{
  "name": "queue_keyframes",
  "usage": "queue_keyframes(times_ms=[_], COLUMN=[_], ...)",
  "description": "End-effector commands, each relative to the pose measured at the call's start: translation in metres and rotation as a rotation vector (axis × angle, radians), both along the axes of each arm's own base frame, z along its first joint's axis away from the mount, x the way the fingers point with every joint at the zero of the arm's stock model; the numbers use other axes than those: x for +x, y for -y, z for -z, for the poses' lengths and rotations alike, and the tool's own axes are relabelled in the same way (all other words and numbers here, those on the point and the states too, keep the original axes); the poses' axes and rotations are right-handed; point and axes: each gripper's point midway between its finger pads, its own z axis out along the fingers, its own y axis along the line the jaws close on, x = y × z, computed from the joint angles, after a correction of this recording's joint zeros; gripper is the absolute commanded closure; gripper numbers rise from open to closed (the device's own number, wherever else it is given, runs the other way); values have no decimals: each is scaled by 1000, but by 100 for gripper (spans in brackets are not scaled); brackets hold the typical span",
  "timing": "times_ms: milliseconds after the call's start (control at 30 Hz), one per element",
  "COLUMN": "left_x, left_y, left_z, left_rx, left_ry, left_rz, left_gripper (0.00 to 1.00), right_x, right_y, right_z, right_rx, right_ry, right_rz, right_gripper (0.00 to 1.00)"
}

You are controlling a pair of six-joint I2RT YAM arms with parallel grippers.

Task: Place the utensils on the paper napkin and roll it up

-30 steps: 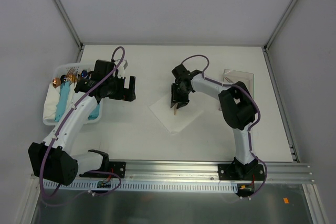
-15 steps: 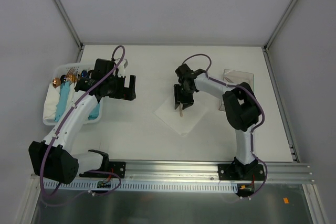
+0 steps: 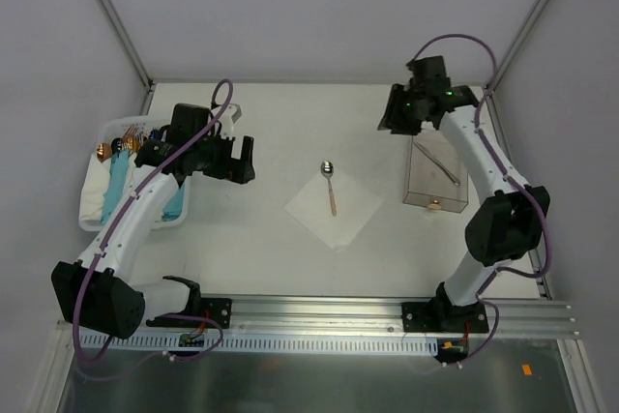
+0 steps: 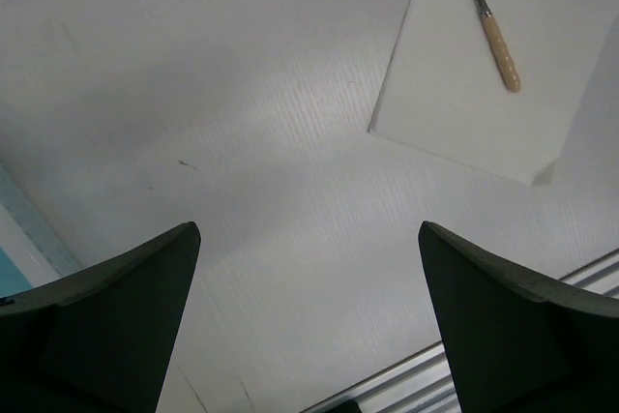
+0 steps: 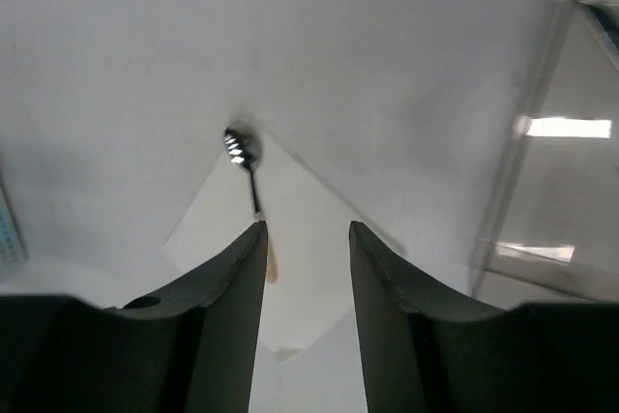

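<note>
the table (image 3: pixel 261 239) is a plain matte white sheet with a few faint scuffs. pale grey walls (image 3: pixel 319 7) close it in on three sides, and bare aluminium posts (image 3: pixel 111 12) slant up from the far corners. a slotted metal rail (image 3: pixel 338 311) runs along the 6 o'clock edge, with both arm bases bolted to it.

the paper napkin (image 3: pixel 338 215) lies flat and unrolled near the table's middle, turned like a diamond. a spoon (image 3: pixel 331 191) rests on it, tan handle on the paper pointing toward 6 o'clock. its shiny bowl pokes just past the napkin's 12 o'clock corner onto the bare table.

at 3 o'clock stands a clear plastic tray (image 3: pixel 426 181) with a slim metal piece (image 3: pixel 446 169) lying inside. at 9 o'clock sits a white basket (image 3: pixel 131 227) holding light-blue bundles (image 3: pixel 120 186).

the left gripper (image 4: pixel 308 229) hangs between basket and napkin, fingers spread wide and empty. the right gripper (image 5: pixel 308 229) hovers at about 2 o'clock, beyond the tray's far end and well apart from the napkin. its fingers stand parted with nothing between them.
</note>
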Motion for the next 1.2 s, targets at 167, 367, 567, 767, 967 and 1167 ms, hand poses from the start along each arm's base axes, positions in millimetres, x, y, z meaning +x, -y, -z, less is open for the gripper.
queue_keyframes(times_ms=[167, 367, 567, 767, 967, 1167], left_x=[-17, -13, -15, -18, -22, -22], left_y=[22, 21, 17, 16, 20, 13], left_z=[-15, -10, -6, 2, 9, 17], left_rx=[-78, -62, -40, -34, -46, -8], left_ry=[29, 3, -12, -36, -74, -89], left_rz=[195, 195, 193, 194, 222, 220], left_gripper=[1, 1, 1, 1, 1, 1], right_x=[19, 20, 24, 24, 30, 26], right_y=[184, 215, 234, 246, 249, 241], right_z=[9, 77, 124, 150, 171, 186], right_rx=[-382, -431, -461, -445, -448, -411], right_ry=[-74, -270, -341, -368, -388, -416], right_rz=[179, 187, 217, 245, 239, 203], right_gripper=[62, 55, 42, 42, 41, 43])
